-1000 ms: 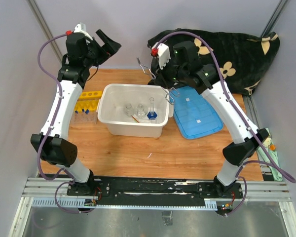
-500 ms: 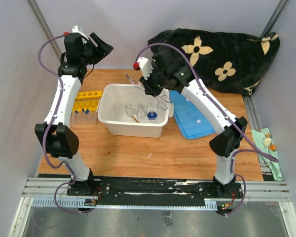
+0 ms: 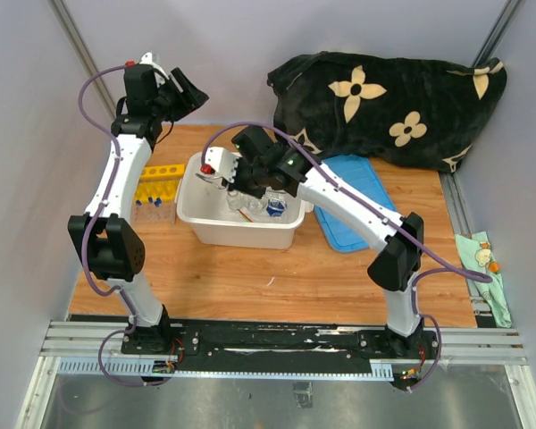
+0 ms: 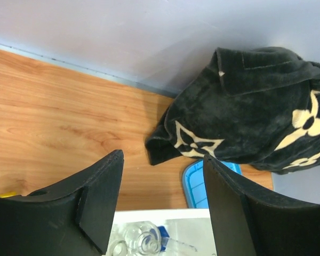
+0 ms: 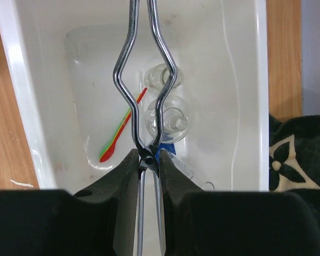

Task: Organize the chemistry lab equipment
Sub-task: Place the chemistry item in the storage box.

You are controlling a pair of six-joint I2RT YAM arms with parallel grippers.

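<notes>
Two things moved in the last second; the big one is the right arm. It was up by the far right corner of the white tub (image 3: 241,239), over near the blue lid (image 3: 362,192); now it has swung across and dropped in over the tub's middle. The right gripper (image 5: 148,160) is clamped on the metal tongs (image 5: 117,73) right at the pivot, with the tong arms sticking out ahead of it; the wrist view shows them hanging directly above the glass flasks (image 5: 168,120) on the tub floor, though I can't tell if they're touching glass yet. The red-handled spatula (image 5: 122,130) lies just left of the flasks, also inside the tub, and something blue-capped sits beside them.

Other change: the left gripper (image 4: 162,181) narrowed a bit from wide open; its fingers are still apart with nothing between them, parked high behind the tub's far left corner, doing nothing useful.

My read: the tongs are about to be set down in the tub with the rest, so that's one more piece sorted; the yellow tube rack (image 3: 156,179) is still outside, just left of the tub. Main worry is dropping metal onto those flasks; the black flowered cloth (image 3: 402,98) beyond the tub isn't part of it.
</notes>
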